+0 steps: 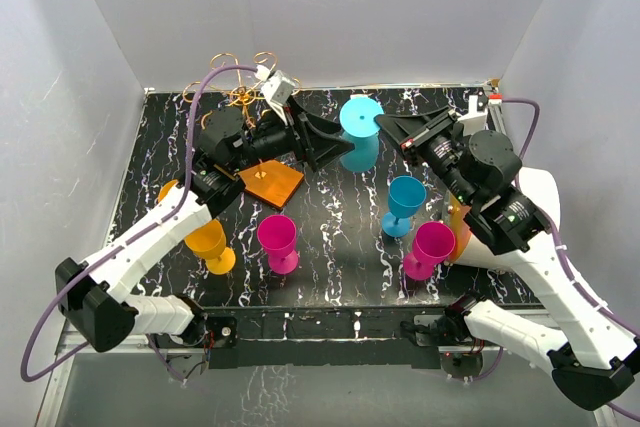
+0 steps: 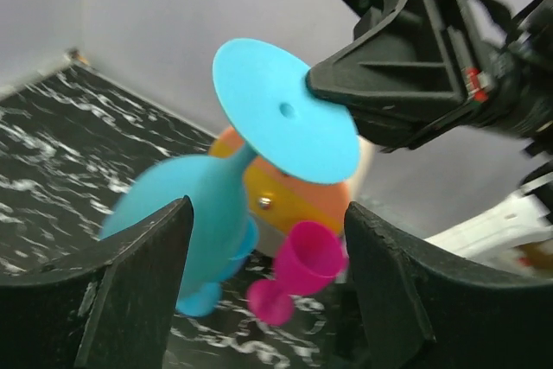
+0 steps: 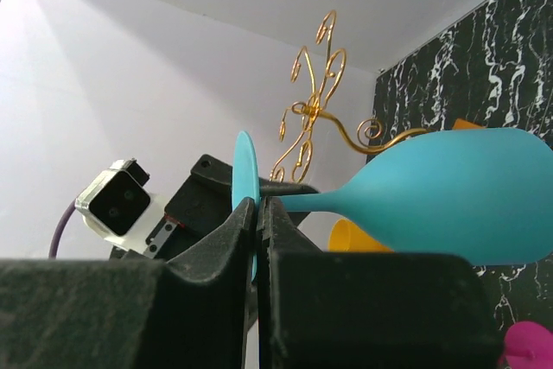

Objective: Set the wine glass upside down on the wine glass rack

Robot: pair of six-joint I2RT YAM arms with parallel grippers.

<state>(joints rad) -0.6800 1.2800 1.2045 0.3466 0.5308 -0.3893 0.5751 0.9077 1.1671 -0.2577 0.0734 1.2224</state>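
Where the right gripper (image 1: 386, 125) reaches in from the right edge, its fingers (image 3: 226, 244) are pressed together on the rim of the foot of the blue wine glass (image 1: 359, 139), pinching the thin disc between them. The wine glass (image 2: 278, 111) hangs above the middle of the worktop (image 1: 330, 247), nearer the far edge, tilted with foot uppermost and bowl lower. The left gripper (image 1: 342, 145) faces it from the left with fingers (image 2: 143, 278) spread wide apart but not around the bowl; contact with the bowl cannot be confirmed. The rack (image 1: 240, 87) stands toward the far left corner, its orange-brown base (image 1: 272, 183) partly under the left arm; the wine glass is apart from it, on no wire arm. Standing on the worktop toward the near edge: a second blue glass (image 1: 404, 203), a pink glass (image 1: 278, 241), another pink glass (image 1: 429, 249) and an orange glass (image 1: 210, 245).
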